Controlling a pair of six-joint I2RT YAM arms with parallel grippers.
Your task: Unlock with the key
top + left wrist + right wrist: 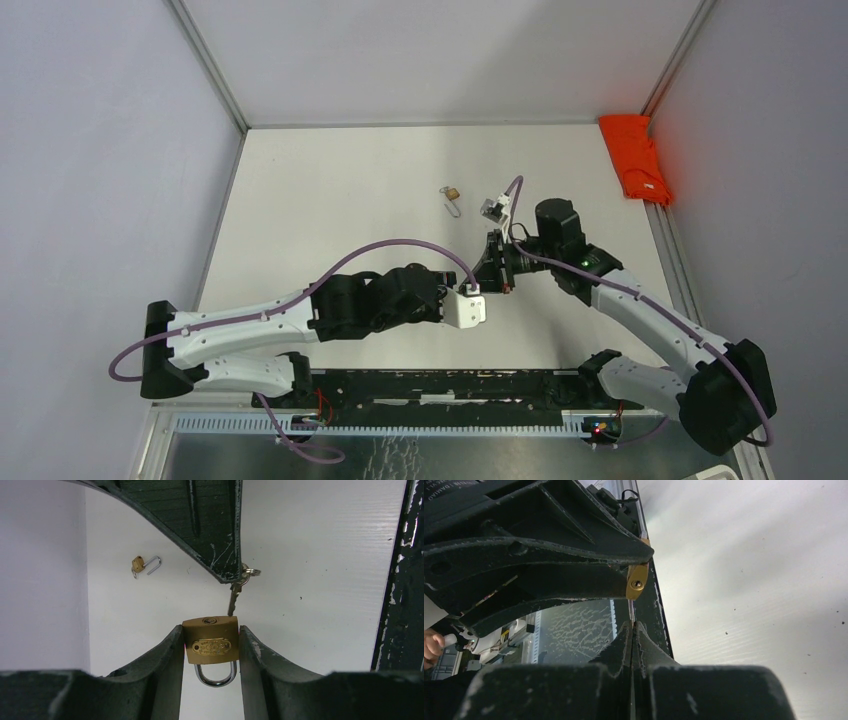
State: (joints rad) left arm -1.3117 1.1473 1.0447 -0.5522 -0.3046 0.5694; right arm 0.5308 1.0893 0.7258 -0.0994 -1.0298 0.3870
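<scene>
My left gripper (210, 630) is shut on a brass padlock (210, 642), gripping its body by the sides. The keyhole faces away from the wrist and the steel shackle, closed, points toward it. My right gripper (632, 626) is shut on a small key (234, 596) with a ring. The key hangs from its fingertip (225, 565), tip close to the padlock's top right corner and a little right of the keyhole. In the right wrist view the padlock (637, 581) shows end-on just beyond the shut fingers. In the top view both grippers meet at mid-table, left (490, 290) and right (496, 262).
A second small brass padlock (452, 195) with its shackle swung open lies on the table farther back; it also shows in the left wrist view (142, 564). An orange cloth (635, 158) lies at the back right edge. Walls enclose the table.
</scene>
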